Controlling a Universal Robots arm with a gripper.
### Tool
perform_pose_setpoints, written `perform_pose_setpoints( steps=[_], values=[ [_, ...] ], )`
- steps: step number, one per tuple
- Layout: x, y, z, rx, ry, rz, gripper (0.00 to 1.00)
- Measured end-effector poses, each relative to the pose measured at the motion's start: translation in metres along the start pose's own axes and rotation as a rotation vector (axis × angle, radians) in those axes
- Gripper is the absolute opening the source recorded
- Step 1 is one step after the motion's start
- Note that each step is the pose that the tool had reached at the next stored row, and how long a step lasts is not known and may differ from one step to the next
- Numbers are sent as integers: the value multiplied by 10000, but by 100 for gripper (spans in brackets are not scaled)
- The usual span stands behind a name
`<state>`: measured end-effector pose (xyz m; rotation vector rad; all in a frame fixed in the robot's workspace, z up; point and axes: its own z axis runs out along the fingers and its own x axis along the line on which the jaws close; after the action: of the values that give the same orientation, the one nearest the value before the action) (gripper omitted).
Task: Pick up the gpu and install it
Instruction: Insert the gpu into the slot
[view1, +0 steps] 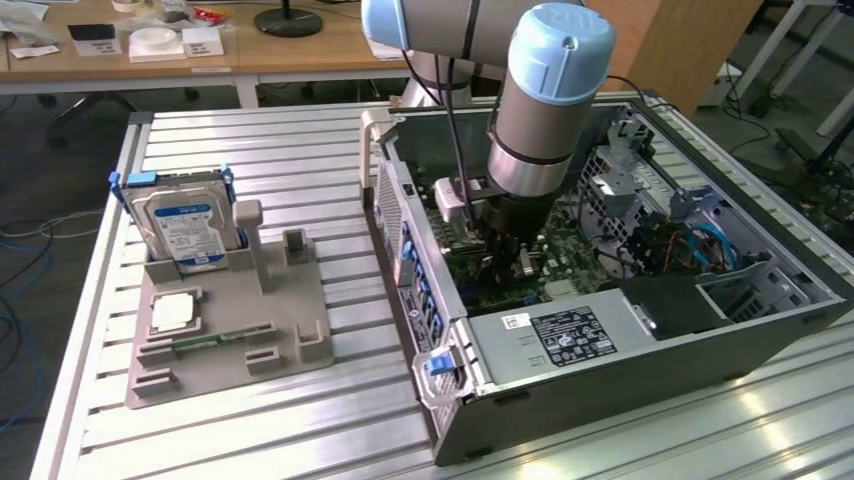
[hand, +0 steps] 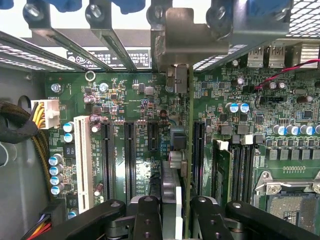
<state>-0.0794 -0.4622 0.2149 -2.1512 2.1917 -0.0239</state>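
One silver hard drive (view1: 187, 225), blue label, print too small to read, upright in grey fixture tray (view1: 287, 330) on slatted bench (view1: 267, 150) at exterior view's left. CPU (view1: 174, 313) and green memory stick (view1: 200, 345) lie in tray nearer camera. Right of tray: open computer case (view1: 601, 400); black-and-white power supply sticker (view1: 567, 335), text illegible. Gripper (view1: 507, 265) down inside case over motherboard (hand: 130, 100). Wrist view: fingers (hand: 147, 215) narrow, clamped on gpu (hand: 174, 165), card edge-on among black expansion slots, metal bracket at case wall; seated or not, cannot tell.
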Motion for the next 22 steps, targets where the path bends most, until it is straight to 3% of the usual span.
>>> perform_pose_setpoints(
  steps=[10, 12, 15, 22],
  values=[
    [0, 0, -5, 1, -1, 0, 28],
    [-4, -2, -41, 13, -26, 3, 28],
    [-5, -8, -127, 8, -1, -1, 28],
    [-6, -9, -142, 11, -1, 0, 28]
  ],
)
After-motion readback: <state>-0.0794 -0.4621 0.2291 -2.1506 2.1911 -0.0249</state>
